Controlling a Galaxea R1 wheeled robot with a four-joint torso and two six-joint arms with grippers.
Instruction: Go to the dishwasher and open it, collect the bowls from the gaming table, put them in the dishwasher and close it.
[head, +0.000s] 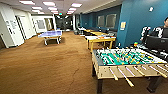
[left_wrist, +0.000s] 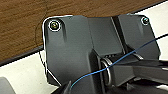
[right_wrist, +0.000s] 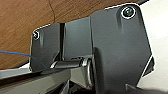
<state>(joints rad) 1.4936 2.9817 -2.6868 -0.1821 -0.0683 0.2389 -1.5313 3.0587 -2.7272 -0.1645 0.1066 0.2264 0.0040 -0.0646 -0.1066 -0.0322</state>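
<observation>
We take the foosball table (head: 125, 62) as our landmark. It stands close on our right, with its rod handles jutting out over the brown carpet (head: 50, 70) on our side. Beyond it, against the blue wall (head: 132, 22), stands the gaming table (head: 100, 38), with a white top and a yellow rim and legs. A few small coloured shapes lie on its top; we cannot tell from here whether they are the bowls. Farther back stand more yellow-topped tables (head: 96, 32), and far across the carpet a blue table-tennis table (head: 50, 34). A person (head: 162, 30) sits behind a dark monitor (head: 156, 42) on the far side of the foosball table. The dishwasher appears nowhere in these views.

Risks, in our judgement:
- The protruding rod handles could catch the base or an arm if the robot passes too close to the foosball table.
- The yellow-topped tables resemble the gaming table; a wrong stop is possible.
- The person sits near the route along the blue wall.

Both wrist views show the robot's own dark plates above carpet and a pale surface. We cannot tell whether either gripper is spread or pressed together. We see nothing carried, though the fingers are hidden. The gaming table lies well ahead of both arms, past the foosball table, far out of reach.
</observation>
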